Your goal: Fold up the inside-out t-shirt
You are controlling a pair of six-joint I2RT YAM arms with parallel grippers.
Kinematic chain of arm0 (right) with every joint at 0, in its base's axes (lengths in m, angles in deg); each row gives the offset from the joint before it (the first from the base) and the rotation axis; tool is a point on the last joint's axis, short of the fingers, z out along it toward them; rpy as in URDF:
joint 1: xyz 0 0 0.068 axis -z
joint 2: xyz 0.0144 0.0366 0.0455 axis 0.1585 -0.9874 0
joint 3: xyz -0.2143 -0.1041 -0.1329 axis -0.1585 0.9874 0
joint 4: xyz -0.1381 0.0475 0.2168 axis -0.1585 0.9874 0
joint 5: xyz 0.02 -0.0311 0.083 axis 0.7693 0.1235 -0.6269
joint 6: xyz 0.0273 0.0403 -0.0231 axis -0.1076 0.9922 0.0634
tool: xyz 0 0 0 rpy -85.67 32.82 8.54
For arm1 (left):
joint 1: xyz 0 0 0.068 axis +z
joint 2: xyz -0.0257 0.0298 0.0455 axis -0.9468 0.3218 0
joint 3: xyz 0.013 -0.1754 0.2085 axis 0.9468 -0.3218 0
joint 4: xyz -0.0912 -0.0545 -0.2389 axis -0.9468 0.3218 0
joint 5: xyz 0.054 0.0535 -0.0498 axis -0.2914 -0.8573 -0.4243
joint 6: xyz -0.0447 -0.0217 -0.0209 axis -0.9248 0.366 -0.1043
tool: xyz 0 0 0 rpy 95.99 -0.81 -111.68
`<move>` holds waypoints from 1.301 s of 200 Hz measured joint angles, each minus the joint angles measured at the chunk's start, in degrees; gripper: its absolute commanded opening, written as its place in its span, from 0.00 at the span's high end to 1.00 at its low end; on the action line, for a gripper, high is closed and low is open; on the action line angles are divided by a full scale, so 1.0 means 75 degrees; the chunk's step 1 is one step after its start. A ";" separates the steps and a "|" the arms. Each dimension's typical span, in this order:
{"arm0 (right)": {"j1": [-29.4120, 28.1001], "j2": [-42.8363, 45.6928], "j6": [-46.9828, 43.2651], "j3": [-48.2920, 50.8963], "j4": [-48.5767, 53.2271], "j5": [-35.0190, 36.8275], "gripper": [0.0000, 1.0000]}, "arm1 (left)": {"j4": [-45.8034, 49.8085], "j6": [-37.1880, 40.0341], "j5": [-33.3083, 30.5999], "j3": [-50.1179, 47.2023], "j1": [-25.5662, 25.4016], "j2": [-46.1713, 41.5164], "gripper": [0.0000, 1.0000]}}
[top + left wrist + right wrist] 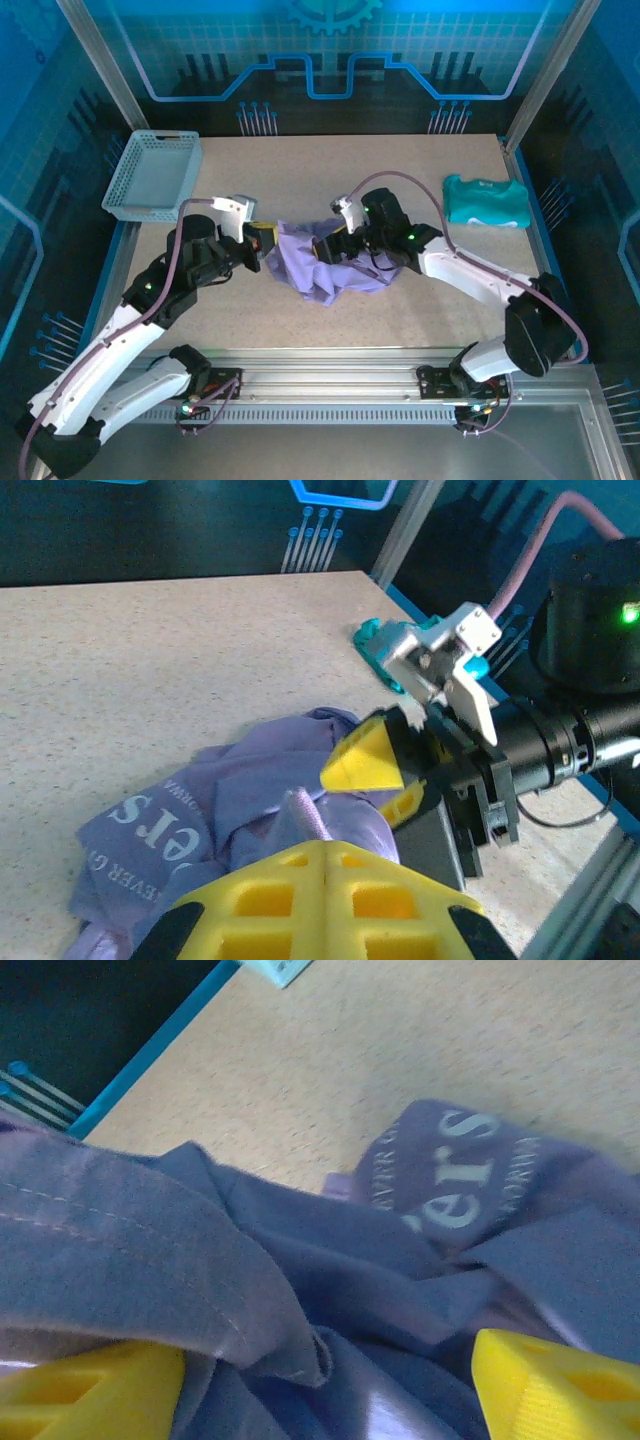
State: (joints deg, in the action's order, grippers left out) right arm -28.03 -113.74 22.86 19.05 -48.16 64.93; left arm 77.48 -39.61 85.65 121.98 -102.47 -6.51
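Note:
The inside-out t-shirt (pixel 335 272) lies crumpled in a lavender heap at the table's middle, with pale lettering showing on one flap (pixel 150 825). My left gripper (pixel 268 240) is at the heap's left edge, and its yellow fingers (pixel 325 852) are shut on a raised ridge of the cloth. My right gripper (pixel 326 248) reaches in from the right, facing the left one. Its jaws stand wide open over the t-shirt (pixel 400 1260), one yellow finger (pixel 90 1395) partly under a hemmed fold and the other finger (pixel 560 1385) apart at the right.
A grey mesh basket (pixel 152 176) stands at the back left. A folded teal garment (pixel 486 200) lies at the back right, near the blue side rail. Bare tabletop (pixel 300 170) surrounds the heap, and an aluminium rail runs along the front edge.

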 measured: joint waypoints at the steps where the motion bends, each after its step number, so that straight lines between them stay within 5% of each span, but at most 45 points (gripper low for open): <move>1: 0.0000 -0.0017 0.0017 0.0000 -0.0006 -0.0023 0.31 | 0.0006 -0.0003 -0.0017 0.0003 0.0000 0.0000 1.00; 43: -0.0676 -0.0793 0.0405 -0.0131 -0.0688 -0.0574 0.71 | 0.0353 -0.0102 -0.1087 0.0221 0.0029 -0.0003 1.00; 76: -0.0866 -0.0889 0.0731 -0.0149 -0.1029 -0.0093 0.90 | 0.0580 -0.0265 -0.1416 0.0248 0.0239 -0.0111 1.00; 157: -0.0941 -0.0140 0.0254 -0.0029 -0.1000 0.1670 0.95 | -0.0052 -0.0603 0.0350 0.0023 0.0388 -0.0259 1.00; 209: -0.1448 0.0603 -0.1355 0.0274 0.0178 0.0740 0.94 | 0.0609 -0.0842 0.0358 -0.0023 0.0399 -0.0189 1.00; 260: -0.1824 0.1081 -0.0924 0.1786 0.1148 0.1649 0.89 | 0.1072 -0.2439 0.1311 -0.2285 0.0393 -0.1107 1.00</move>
State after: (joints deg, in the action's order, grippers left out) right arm -41.71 -105.63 15.93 32.45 -39.55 77.30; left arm 85.52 -57.91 95.48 104.84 -99.52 -14.81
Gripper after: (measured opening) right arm 0.095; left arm 0.053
